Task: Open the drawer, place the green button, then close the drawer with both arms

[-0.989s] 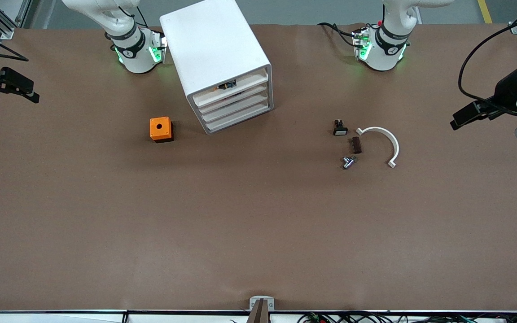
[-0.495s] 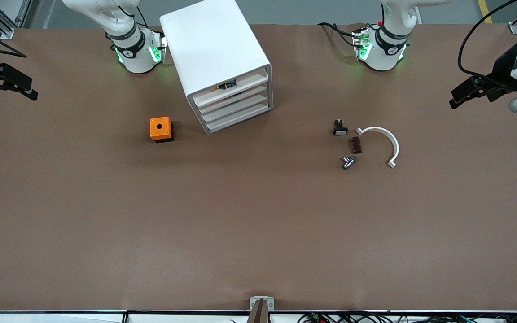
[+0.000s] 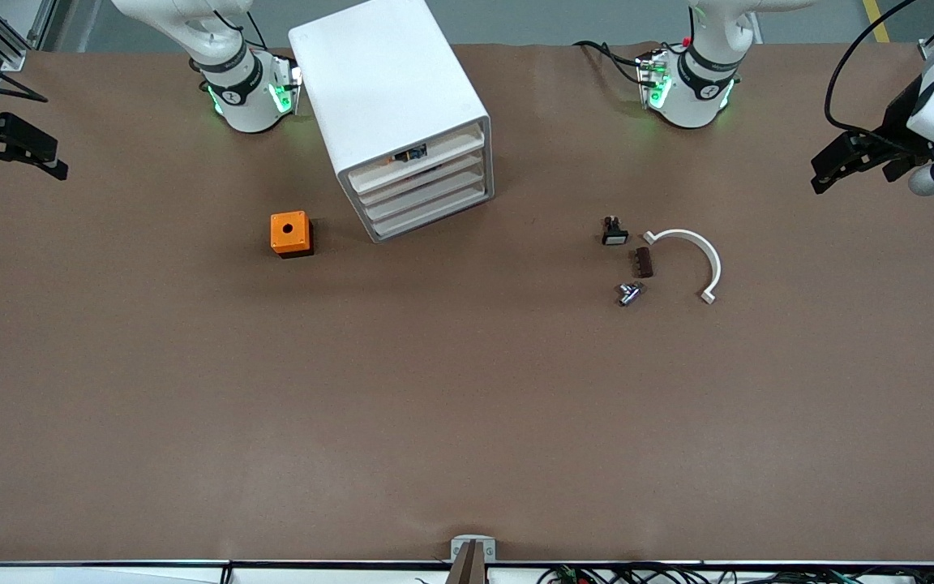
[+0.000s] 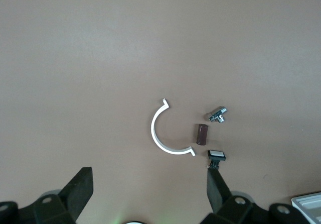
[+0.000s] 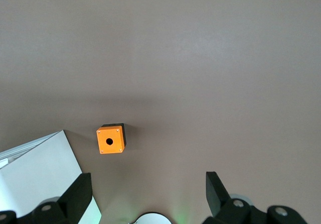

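The white cabinet (image 3: 390, 81) stands near the right arm's base, with four shallow drawers stacked in its front, all shut. The top drawer front (image 3: 418, 154) bears a small dark-and-orange mark; the three below it (image 3: 422, 195) are plain. The green-capped button is not in view. My left gripper (image 3: 825, 169) hangs open and empty in the air at the left arm's end of the table; it also shows in the left wrist view (image 4: 149, 186). My right gripper (image 3: 23, 162) hangs open and empty at the right arm's end; it also shows in the right wrist view (image 5: 148, 186).
An orange cube with a round hole (image 3: 290, 234) sits beside the cabinet. Toward the left arm's end lie a black button with a white cap (image 3: 614, 232), a small brown block (image 3: 643, 262), a small metal fitting (image 3: 629, 293) and a white half-ring (image 3: 690, 258).
My left gripper has moved toward the robots' side of the table, staying open. My right gripper has stayed in place. Nothing on the table has moved.
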